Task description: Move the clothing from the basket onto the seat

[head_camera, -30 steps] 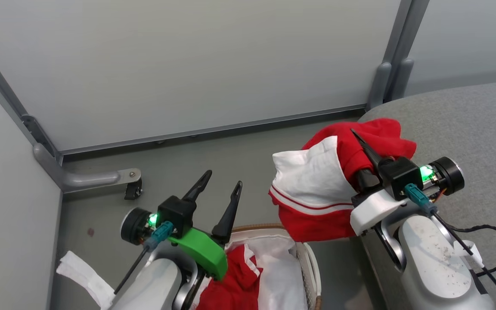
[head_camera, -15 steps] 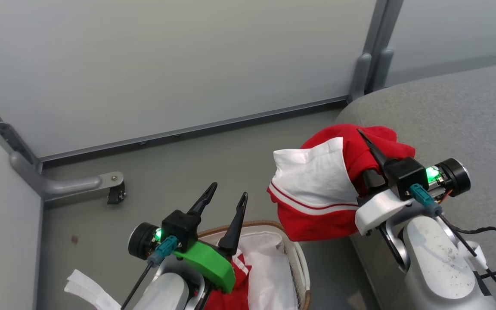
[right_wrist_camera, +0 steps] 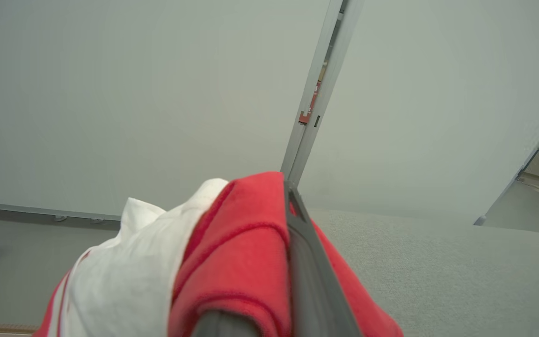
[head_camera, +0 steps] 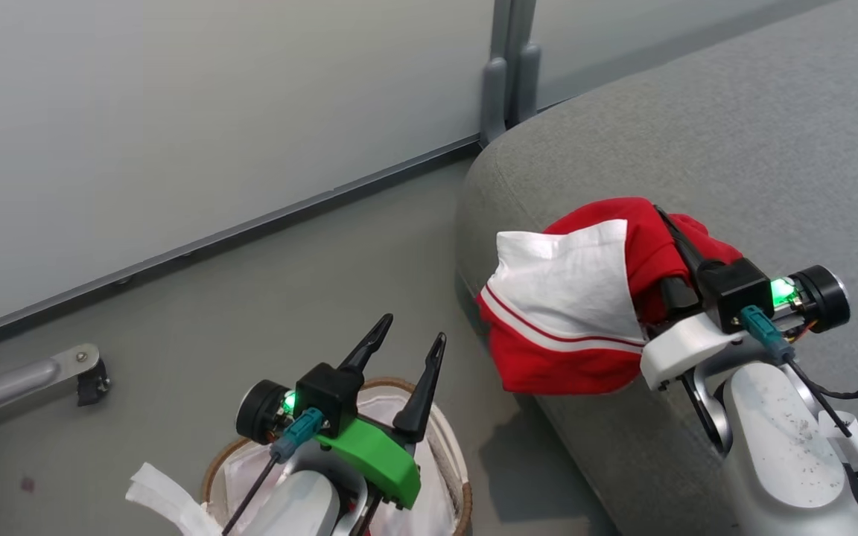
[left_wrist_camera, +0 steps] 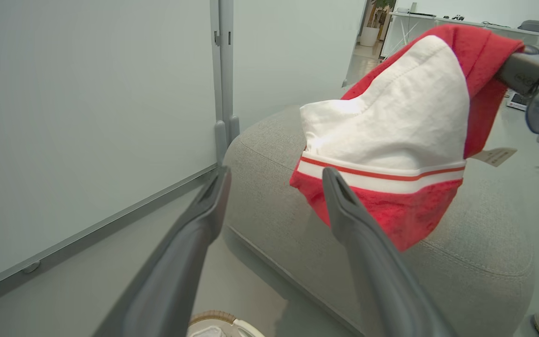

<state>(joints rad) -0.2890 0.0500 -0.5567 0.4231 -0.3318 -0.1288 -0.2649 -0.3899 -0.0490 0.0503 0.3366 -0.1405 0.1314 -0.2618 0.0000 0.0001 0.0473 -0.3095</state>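
A red garment with a white panel and thin white stripes [head_camera: 570,313] hangs from my right gripper [head_camera: 671,234], which is shut on it above the near left edge of the grey seat [head_camera: 734,149]. The same garment [left_wrist_camera: 386,135] shows in the left wrist view over the seat [left_wrist_camera: 461,243], and it drapes over my right fingers [right_wrist_camera: 304,248] in the right wrist view. My left gripper [head_camera: 408,335] stands open and holds nothing, above the white basket with a brown rim [head_camera: 453,454] at the bottom of the head view. The basket's white lining [head_camera: 239,465] shows; anything else inside is hidden by my arm.
Pale partition walls [head_camera: 213,112] with a grey post [head_camera: 507,67] close off the back. A metal foot with a caster [head_camera: 79,372] juts from the left. A strip of white fabric [head_camera: 164,502] shows over the grey floor [head_camera: 287,298] beside my left arm.
The head camera has swung right, so the seat takes up more of the picture. My right gripper, still shut on the garment, now hangs over the seat's edge. The left gripper stays open.
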